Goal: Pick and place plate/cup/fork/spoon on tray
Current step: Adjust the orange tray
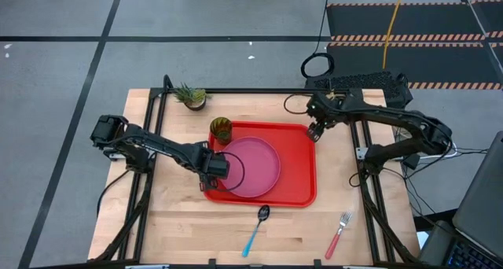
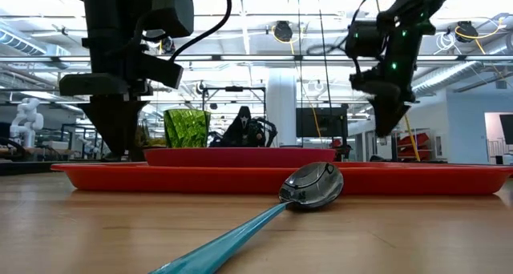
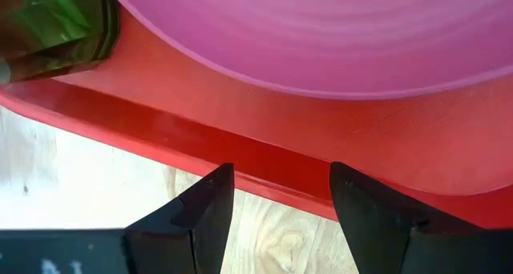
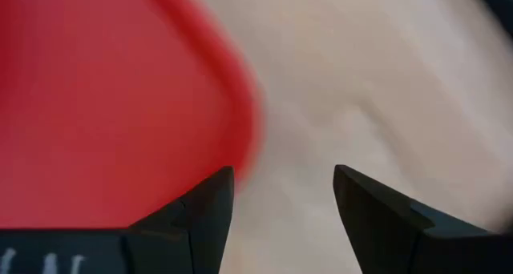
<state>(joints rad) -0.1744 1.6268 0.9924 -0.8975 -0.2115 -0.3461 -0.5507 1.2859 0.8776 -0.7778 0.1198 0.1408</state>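
Observation:
The red tray lies mid-table. The pink plate lies flat on its left half, and the green cup stands upright at its far left corner. The blue-handled spoon and the red-handled fork lie on the wood near the front edge. My left gripper points down, open, over the tray's left rim, beside the plate and the cup. My right gripper hangs open above the tray's far right corner, with nothing between its fingers.
A small spiky potted plant stands at the table's far left. Black frame rails run along the table's left, right and far edges. Bare wood lies in front of the tray around the spoon and to the tray's left.

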